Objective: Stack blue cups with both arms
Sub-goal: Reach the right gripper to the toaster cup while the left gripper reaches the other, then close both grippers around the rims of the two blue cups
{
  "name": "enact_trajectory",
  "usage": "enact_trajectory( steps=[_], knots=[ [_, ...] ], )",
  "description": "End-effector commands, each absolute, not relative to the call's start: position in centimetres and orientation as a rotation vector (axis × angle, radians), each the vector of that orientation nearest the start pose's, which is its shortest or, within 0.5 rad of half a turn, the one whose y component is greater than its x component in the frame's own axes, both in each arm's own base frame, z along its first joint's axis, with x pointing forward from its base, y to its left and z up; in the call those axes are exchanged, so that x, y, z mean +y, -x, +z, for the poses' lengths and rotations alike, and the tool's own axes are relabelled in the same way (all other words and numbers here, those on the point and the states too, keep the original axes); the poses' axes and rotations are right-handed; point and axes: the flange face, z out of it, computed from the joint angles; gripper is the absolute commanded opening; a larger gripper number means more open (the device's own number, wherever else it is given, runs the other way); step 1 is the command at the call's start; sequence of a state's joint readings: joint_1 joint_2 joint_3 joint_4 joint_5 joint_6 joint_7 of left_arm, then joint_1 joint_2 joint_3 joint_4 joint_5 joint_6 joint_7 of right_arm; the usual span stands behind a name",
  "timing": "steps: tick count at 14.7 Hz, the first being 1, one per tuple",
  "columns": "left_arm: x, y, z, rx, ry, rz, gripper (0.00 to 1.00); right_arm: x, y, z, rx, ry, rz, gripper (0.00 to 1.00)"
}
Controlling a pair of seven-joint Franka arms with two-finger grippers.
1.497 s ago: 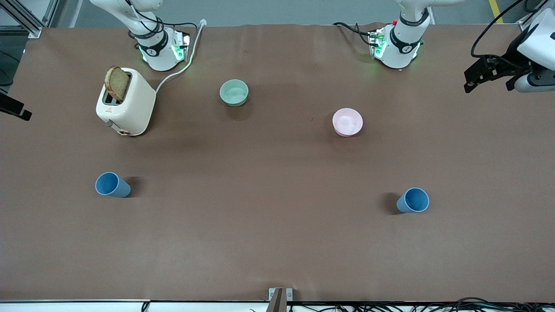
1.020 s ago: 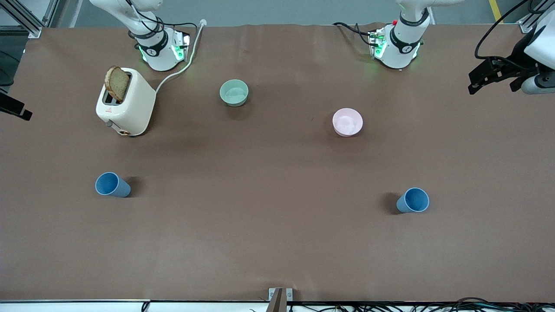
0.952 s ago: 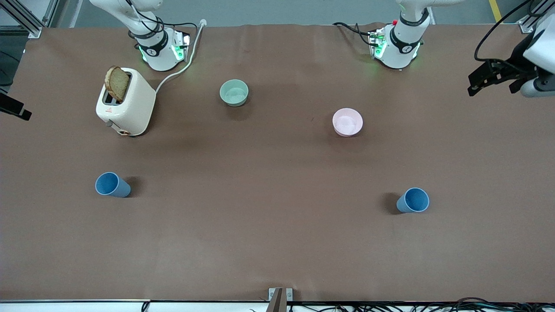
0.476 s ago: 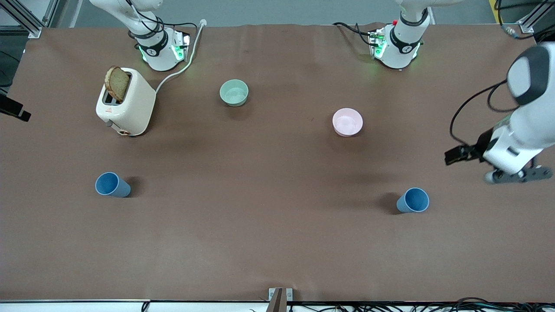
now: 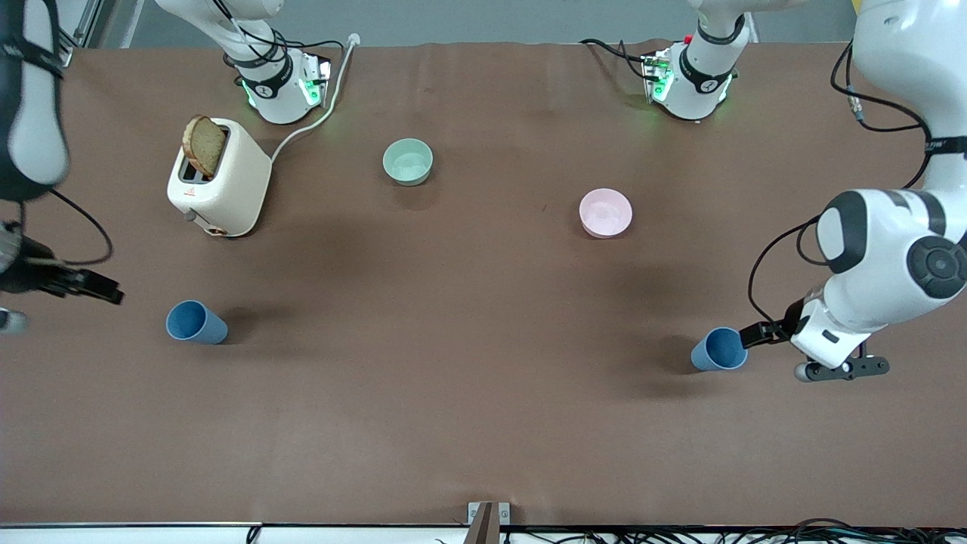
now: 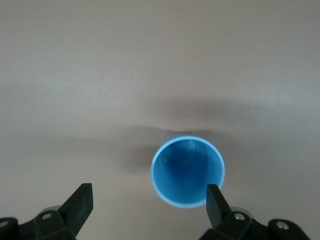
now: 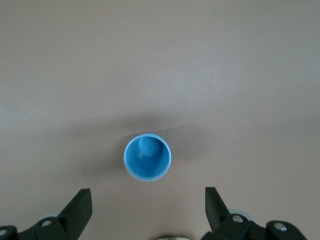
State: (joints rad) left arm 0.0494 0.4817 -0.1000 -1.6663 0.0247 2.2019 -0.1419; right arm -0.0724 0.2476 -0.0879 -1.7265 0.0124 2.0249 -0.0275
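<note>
Two blue cups stand upright on the brown table. One cup (image 5: 719, 349) is toward the left arm's end, the other cup (image 5: 195, 323) toward the right arm's end. My left gripper (image 5: 755, 333) hangs open over the table just beside the first cup. In the left wrist view the cup (image 6: 187, 170) sits just ahead of the open gripper (image 6: 147, 205), off-centre toward one finger (image 6: 216, 202). My right gripper (image 5: 106, 293) is open over the table beside the second cup. In the right wrist view that cup (image 7: 147, 156) is centred ahead of the gripper (image 7: 147, 205), farther off.
A cream toaster (image 5: 227, 181) with a slice of bread (image 5: 202, 145) stands near the right arm's base, its cable (image 5: 317, 117) running back. A pale green bowl (image 5: 408, 161) and a pink bowl (image 5: 605, 212) sit farther from the front camera than the cups.
The left arm has swung from the table's back corner down to beside its cup. The right arm has come into view beside the other cup. The cups have not moved.
</note>
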Motion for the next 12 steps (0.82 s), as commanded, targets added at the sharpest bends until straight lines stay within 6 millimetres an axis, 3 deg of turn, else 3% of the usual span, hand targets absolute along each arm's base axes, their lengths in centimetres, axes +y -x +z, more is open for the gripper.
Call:
enact_trajectory(
  steps=[1, 3, 5, 7, 10, 11, 12],
  knots=[
    [-2.1, -68.6, 31.1, -0.154, 3.158, -0.106, 0.95, -9.7, -62.2, 38.5, 0.141, 3.159, -0.115, 1.00],
    [-2.2, -68.6, 29.1, -0.160, 3.160, -0.070, 0.86, -9.9, -62.3, 33.7, 0.121, 3.168, -0.148, 1.00],
    [-2.6, -68.6, 27.7, -0.177, 3.160, -0.045, 0.75, -10.0, -61.1, 30.4, 0.049, 3.176, -0.163, 1.00],
    [-2.9, -68.5, 26.8, -0.174, 3.159, -0.023, 0.57, -10.2, -60.3, 28.9, -0.006, 3.183, -0.193, 1.00],
    [-2.6, -68.4, 26.2, -0.179, 3.159, -0.009, 0.06, -10.5, -60.2, 27.4, -0.025, 3.185, -0.168, 1.00],
    [-2.6, -68.5, 26.2, -0.176, 3.159, -0.011, 0.00, -10.6, -60.2, 27.0, -0.023, 3.185, -0.173, 1.00],
    [-2.6, -68.6, 26.6, -0.175, 3.160, -0.018, 0.00, -10.6, -60.3, 26.4, -0.024, 3.187, -0.177, 1.00]
  ],
)
